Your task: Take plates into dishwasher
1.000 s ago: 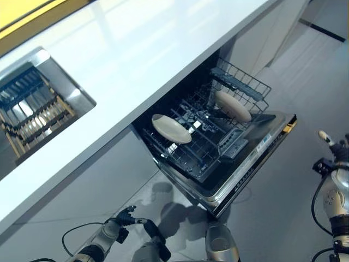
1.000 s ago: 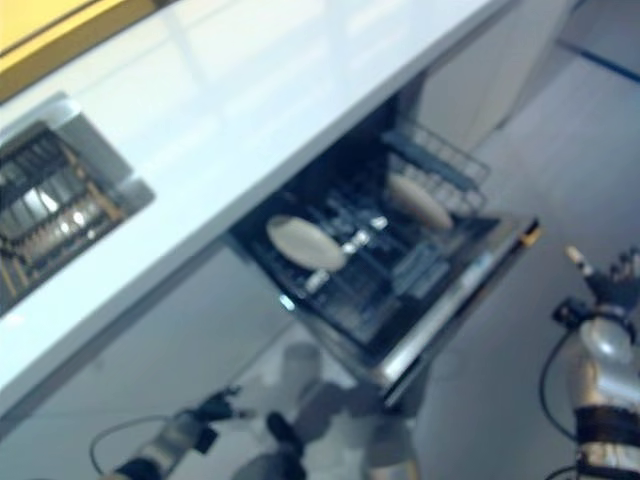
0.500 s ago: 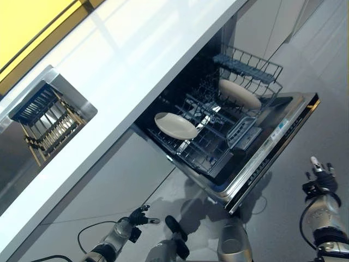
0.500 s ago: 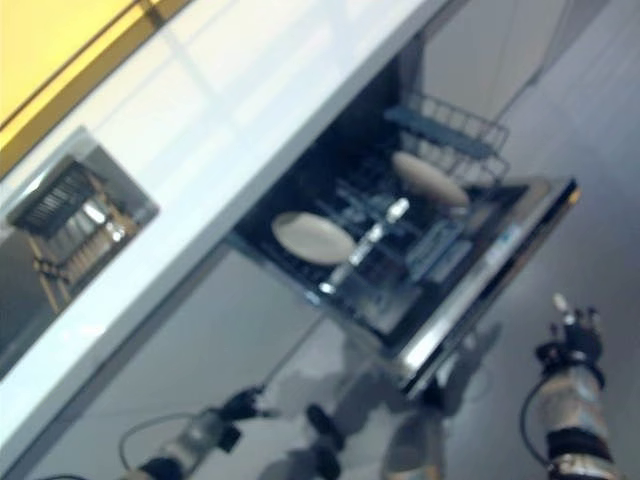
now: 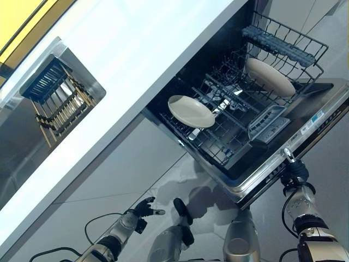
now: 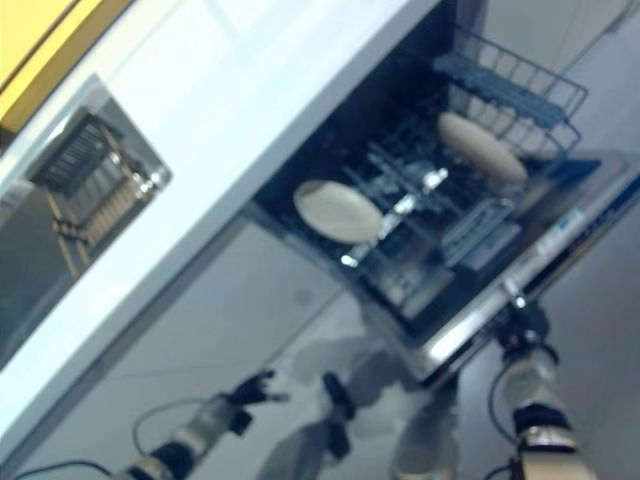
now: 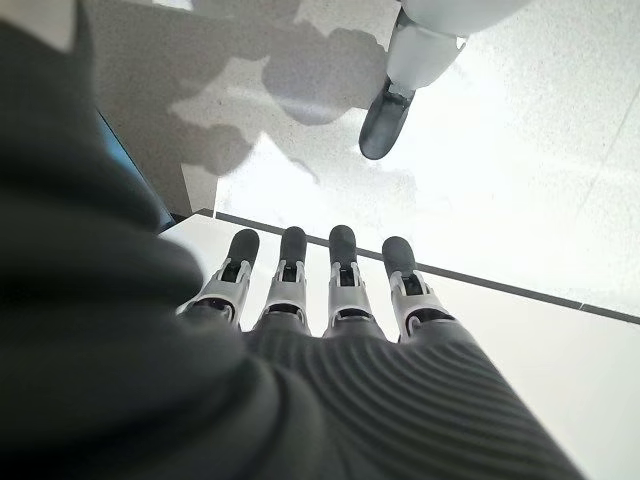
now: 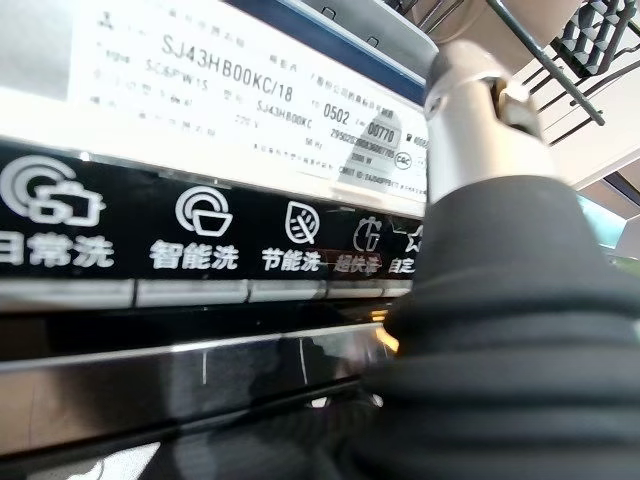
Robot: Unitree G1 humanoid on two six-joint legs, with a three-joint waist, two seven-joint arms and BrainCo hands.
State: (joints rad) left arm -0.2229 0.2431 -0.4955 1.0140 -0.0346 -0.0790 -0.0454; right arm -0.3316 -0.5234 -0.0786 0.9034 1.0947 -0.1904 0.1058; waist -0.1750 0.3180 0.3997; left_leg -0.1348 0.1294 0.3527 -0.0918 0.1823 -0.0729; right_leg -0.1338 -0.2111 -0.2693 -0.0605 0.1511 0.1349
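Note:
The dishwasher stands open under the white counter, its door (image 5: 308, 128) folded down and its lower rack (image 5: 223, 143) pulled out. Two cream plates sit in the rack: one (image 5: 191, 111) at the near left, one (image 5: 269, 77) leaning at the far right. My right hand (image 5: 294, 172) is at the door's front edge, one straight finger against it; the right wrist view shows that finger (image 8: 480, 110) by the door's control panel (image 8: 200, 180). My left hand (image 5: 143, 207) hangs low over the floor, empty, fingers (image 7: 340, 270) straight.
The white counter (image 5: 136, 49) runs above the dishwasher. A steel sink (image 5: 90, 82) at the left holds a wire dish rack (image 5: 57, 103). A grey cutlery basket (image 5: 266, 123) sits in the lower rack. Grey cabinet fronts and a tiled floor lie below.
The head camera has tilted and shifted. My right hand has moved from beside the door up against its front edge. My left hand stays low.

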